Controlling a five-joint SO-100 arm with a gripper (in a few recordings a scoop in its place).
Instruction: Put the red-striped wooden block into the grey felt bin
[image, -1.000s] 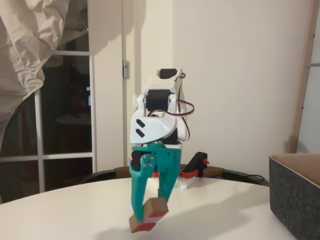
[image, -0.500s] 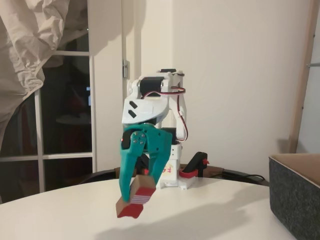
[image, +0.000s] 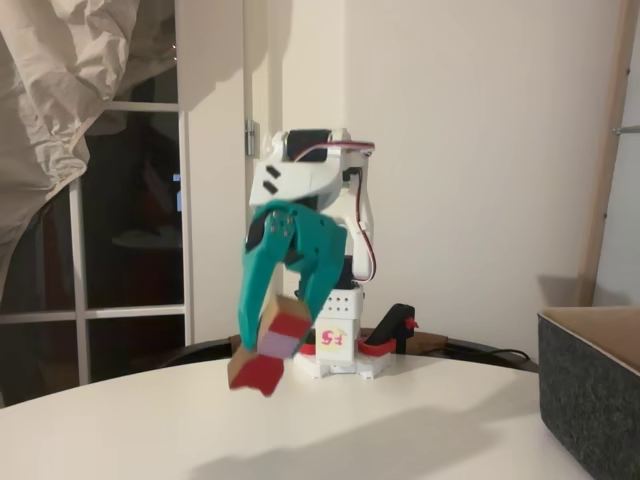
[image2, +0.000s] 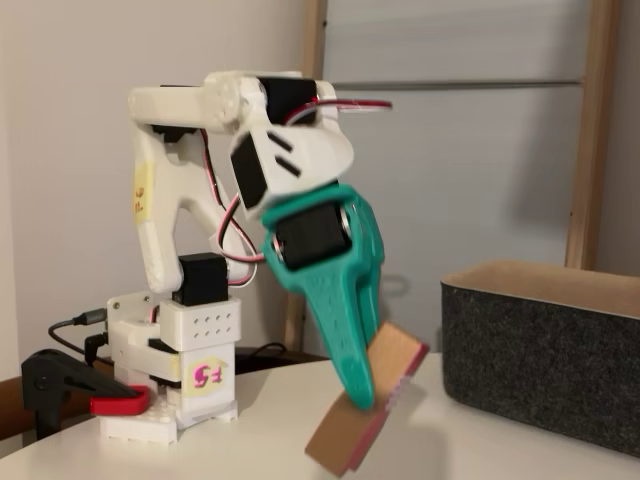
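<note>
1. In a fixed view I see my teal gripper (image: 272, 338) closed on the red-striped wooden block (image: 265, 350), which is tilted and held in the air above the white table (image: 400, 430) (shadow underneath). The grey felt bin (image: 590, 390) sits at the right edge, well apart.
2. In a fixed view from the side, the gripper (image2: 362, 385) clamps the tilted block (image2: 365, 410) clear of the table (image2: 270, 400), near the bin (image2: 545, 350) but outside it.

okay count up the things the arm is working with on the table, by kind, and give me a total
Wooden blocks: 1, the red-striped wooden block held in the gripper, above the table.
Felt bins: 1, the grey felt bin.
Total: 2
</note>
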